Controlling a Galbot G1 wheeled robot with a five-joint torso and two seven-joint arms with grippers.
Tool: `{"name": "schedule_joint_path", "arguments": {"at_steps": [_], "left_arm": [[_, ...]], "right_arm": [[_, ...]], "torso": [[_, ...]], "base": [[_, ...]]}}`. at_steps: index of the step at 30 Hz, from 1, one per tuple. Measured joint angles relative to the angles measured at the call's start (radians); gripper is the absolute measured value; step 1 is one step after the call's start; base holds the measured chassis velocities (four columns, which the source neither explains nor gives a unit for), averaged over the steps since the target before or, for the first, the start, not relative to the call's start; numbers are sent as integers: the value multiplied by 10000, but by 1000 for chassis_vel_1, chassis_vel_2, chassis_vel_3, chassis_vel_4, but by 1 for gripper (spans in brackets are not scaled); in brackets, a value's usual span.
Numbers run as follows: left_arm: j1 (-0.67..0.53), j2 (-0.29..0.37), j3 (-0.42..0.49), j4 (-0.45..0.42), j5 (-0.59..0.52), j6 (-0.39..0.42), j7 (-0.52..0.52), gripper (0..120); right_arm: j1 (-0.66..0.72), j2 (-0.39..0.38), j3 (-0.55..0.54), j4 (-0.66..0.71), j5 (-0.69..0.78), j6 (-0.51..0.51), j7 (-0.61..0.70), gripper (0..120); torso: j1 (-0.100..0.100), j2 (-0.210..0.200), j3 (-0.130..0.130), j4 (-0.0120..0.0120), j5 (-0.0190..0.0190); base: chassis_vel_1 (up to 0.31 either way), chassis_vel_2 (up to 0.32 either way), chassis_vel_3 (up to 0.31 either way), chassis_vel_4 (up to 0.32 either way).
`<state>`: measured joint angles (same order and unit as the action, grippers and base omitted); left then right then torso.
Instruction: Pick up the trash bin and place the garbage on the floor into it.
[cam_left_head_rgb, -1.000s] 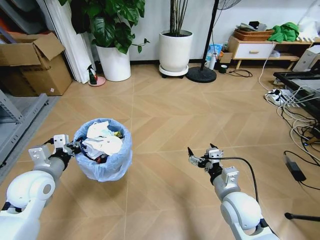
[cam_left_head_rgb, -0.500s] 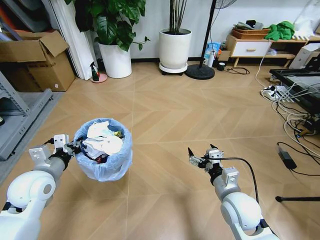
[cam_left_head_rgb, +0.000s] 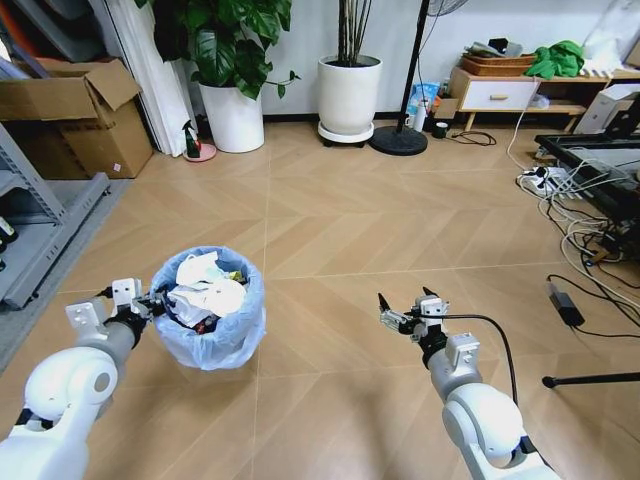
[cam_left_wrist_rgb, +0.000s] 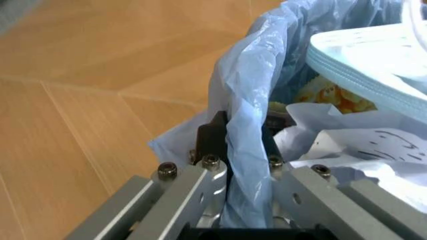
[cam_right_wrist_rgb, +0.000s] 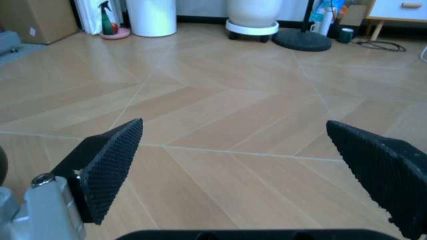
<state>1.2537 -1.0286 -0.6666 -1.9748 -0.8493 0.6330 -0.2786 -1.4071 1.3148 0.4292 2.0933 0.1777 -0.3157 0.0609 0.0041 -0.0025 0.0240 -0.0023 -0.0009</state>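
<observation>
The trash bin (cam_left_head_rgb: 212, 325), lined with a light-blue bag (cam_left_wrist_rgb: 257, 75), is at the lower left of the head view. My left gripper (cam_left_head_rgb: 150, 305) is shut on its left rim; in the left wrist view the left gripper (cam_left_wrist_rgb: 241, 137) pinches bag and rim together. Garbage lies piled inside the bin: white paper wads (cam_left_head_rgb: 208, 293) and crumpled paper (cam_left_wrist_rgb: 347, 147) under a blue-edged white piece (cam_left_wrist_rgb: 373, 55). My right gripper (cam_left_head_rgb: 405, 315) hovers open and empty over the bare wooden floor (cam_left_head_rgb: 330, 260), well right of the bin. The right gripper (cam_right_wrist_rgb: 243, 165) has its pads (cam_right_wrist_rgb: 110, 165) wide apart.
Two white plant pots (cam_left_head_rgb: 232, 120) (cam_left_head_rgb: 350, 98) and a fan base (cam_left_head_rgb: 398, 142) stand by the far wall. A cardboard box (cam_left_head_rgb: 70, 115) and a metal shelf (cam_left_head_rgb: 40, 225) are at the left. Cables and a power strip (cam_left_head_rgb: 575, 215) spread at the right, beside a black stand (cam_left_head_rgb: 590, 380).
The whole head picture has shifted, so the camera has moved: the shelf now shows more at the left. The left gripper still holds the bin rim and the right one stays open.
</observation>
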Motion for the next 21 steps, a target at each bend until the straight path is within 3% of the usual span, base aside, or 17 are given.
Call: {"name": "schedule_joint_path", "arguments": {"at_steps": [6,21], "left_arm": [[-643,-178,350,770,-149,381,-332,0],[-1200,-447,803,2567,764,186,-91,0]], "right_arm": [[-102,-85,196,22,76,22,35,100],[-57,-111,354,10,208,72,109,100]], "torso": [[0,0,-1,0,0],[0,0,0,2,0]], "base": [[0,0,0,0],[0,0,0,0]]}}
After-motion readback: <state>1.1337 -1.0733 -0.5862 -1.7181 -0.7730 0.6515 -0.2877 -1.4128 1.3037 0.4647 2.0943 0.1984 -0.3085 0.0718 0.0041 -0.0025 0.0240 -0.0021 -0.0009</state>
